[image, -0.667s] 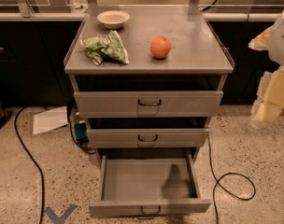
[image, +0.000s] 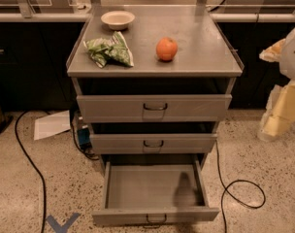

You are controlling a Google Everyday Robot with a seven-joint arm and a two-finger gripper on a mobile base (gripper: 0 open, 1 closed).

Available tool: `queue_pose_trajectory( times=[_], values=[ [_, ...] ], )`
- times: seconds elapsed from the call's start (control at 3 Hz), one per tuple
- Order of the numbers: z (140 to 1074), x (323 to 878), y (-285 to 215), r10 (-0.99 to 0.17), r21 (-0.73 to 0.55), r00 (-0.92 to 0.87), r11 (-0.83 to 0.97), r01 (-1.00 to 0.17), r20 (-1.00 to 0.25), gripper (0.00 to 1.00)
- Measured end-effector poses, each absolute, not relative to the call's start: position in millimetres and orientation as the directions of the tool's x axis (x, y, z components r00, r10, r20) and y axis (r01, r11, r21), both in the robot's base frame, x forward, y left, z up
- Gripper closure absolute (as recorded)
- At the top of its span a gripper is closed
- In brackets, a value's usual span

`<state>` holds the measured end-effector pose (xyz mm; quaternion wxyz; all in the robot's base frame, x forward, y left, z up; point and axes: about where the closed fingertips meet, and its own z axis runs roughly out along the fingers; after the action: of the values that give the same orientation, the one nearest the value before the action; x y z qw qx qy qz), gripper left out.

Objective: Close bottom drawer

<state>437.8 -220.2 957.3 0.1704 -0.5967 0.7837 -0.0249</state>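
Note:
The bottom drawer (image: 155, 186) of the grey metal cabinet (image: 155, 64) is pulled far out toward me. It is a shallow empty tray with a low front panel and a small dark wire handle (image: 156, 220). A shadow falls on its floor at the right. The middle drawer (image: 154, 143) and top drawer (image: 155, 108) above it stand slightly out. My gripper (image: 283, 106) shows as white and beige parts at the right edge of the view. It is to the right of the cabinet, well above and apart from the bottom drawer.
On the cabinet top lie a white bowl (image: 118, 19), a green bag (image: 110, 50) and an orange (image: 167, 49). Black cables (image: 239, 188) run on the speckled floor on both sides. A sheet of paper (image: 51, 125) and a blue floor mark (image: 60, 223) are at the left.
The arm parts at the right edge have shifted slightly downward. The drawers have not moved.

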Motion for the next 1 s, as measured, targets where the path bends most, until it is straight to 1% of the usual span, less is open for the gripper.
queue_pose_trajectory(
  times=[0.33, 0.67, 1.0],
  values=[
    [911, 438, -220, -0.931, -0.233, -0.238, 0.305, -0.923, -0.278, 0.0],
    [843, 439, -217, -0.896, -0.178, -0.286, 0.36, -0.916, -0.34, 0.0],
    [794, 439, -213, -0.872, -0.135, -0.317, 0.389, -0.911, -0.374, 0.0]
  ],
)
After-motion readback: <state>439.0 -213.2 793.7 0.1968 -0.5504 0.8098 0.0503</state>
